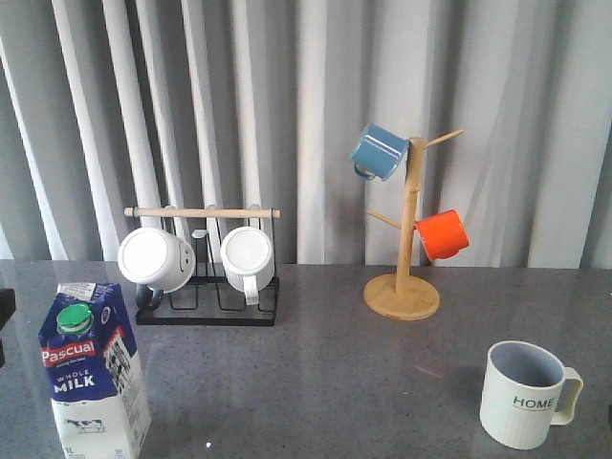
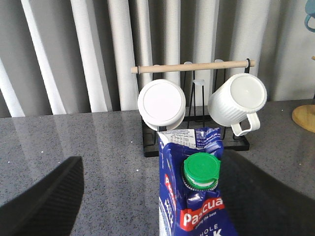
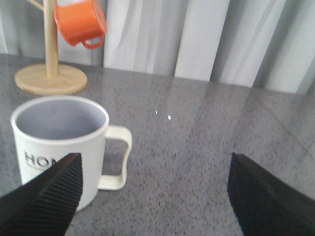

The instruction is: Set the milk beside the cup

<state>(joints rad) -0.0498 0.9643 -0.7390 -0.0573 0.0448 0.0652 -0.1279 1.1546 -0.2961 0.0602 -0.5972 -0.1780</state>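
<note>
The milk (image 1: 91,373), a blue and white Pascual carton with a green cap, stands upright at the table's front left. In the left wrist view the milk (image 2: 197,196) stands beyond the fingertips of my open left gripper (image 2: 157,209). It is ahead of both fingers and against neither. The cup (image 1: 524,394), a ribbed off-white mug lettered HOME, stands at the front right. In the right wrist view my right gripper (image 3: 155,201) is open and empty, and the cup (image 3: 61,140) is just beyond one finger (image 3: 44,196), handle towards the gap.
A black wire rack (image 1: 206,306) with a wooden bar holds two smooth white mugs at the back left. A wooden mug tree (image 1: 406,249) at the back right carries a blue mug (image 1: 378,151) and an orange mug (image 1: 443,233). Grey curtains hang behind the table.
</note>
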